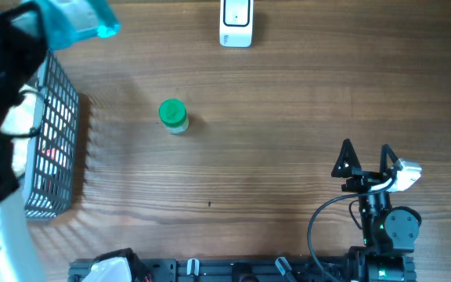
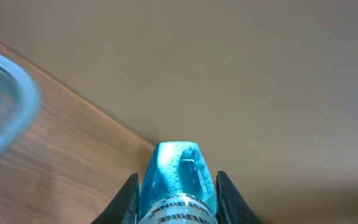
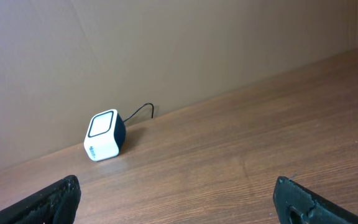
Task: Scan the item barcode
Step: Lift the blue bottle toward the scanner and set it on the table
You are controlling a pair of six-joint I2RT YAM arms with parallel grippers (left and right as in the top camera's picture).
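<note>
Raised high at the far left, closest to the overhead lens and blurred by it, is your blue bottle (image 1: 81,19). The left gripper (image 2: 178,200) is pinching it around the body, one dark finger against each side, with the tapered translucent end pointing away from the wrist. It is off the table and well to the left of the scanner.

It looks like thin, clear-tinted plastic, so I judge it light, smooth and slightly springy. A hard squeeze could dent it and a loose one could let it slide. Your hold just by the printed label band seems sound. I cannot tell where the barcode sits, so expect to roll the wrist until the print faces the scanner.

Below the bottle, the blue-grey wire basket (image 1: 57,117) stands at the left edge, an open stiff grid with something pale and something red inside. To its right a small jar with a green cap (image 1: 172,115) stands alone on the wood-grain table (image 1: 288,117).

Further right, at the far edge, the scanner (image 1: 236,19) is a rounded white cube with a dark-framed window and a thin cable behind it.

At the near right, the right gripper (image 1: 366,150) hangs with its fingers spread wide, holding nothing.
</note>
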